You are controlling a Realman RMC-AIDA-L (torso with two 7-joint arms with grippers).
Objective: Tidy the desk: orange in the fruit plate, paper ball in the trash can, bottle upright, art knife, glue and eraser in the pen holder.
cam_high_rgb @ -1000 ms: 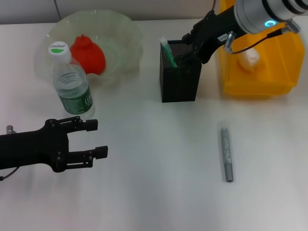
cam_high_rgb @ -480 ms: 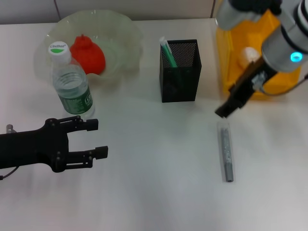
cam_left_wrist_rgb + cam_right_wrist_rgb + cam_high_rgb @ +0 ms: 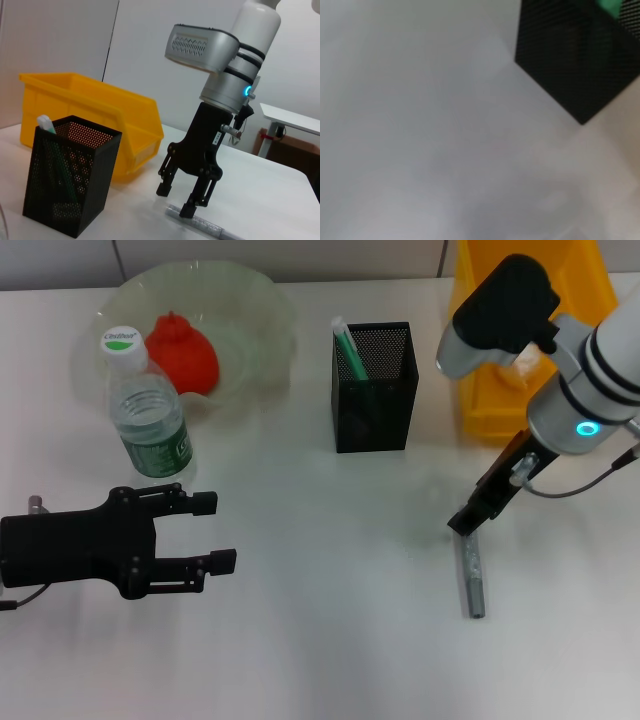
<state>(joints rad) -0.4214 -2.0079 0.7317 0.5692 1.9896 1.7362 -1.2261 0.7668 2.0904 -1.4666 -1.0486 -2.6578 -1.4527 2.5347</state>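
Note:
My right gripper (image 3: 468, 523) is open, fingers pointing down at the far end of the grey metallic art knife (image 3: 472, 575). The left wrist view shows that gripper (image 3: 175, 200) with one fingertip on the knife (image 3: 200, 226). The black mesh pen holder (image 3: 375, 390) holds the mint-green glue (image 3: 347, 345). The orange (image 3: 182, 350) lies in the pale-green fruit plate (image 3: 255, 310). The bottle (image 3: 150, 420) stands upright in front of it. My left gripper (image 3: 215, 531) is open and empty, just in front of the bottle. The eraser is not in view.
The yellow trash can (image 3: 480, 405) stands right of the pen holder, partly behind my right arm; the paper ball in it is mostly hidden. The right wrist view shows only the pen holder (image 3: 580, 55) and bare white table.
My right gripper left the pen holder, moved forward and down, and now stands over the art knife's far end. My left gripper shifted slightly to the right.

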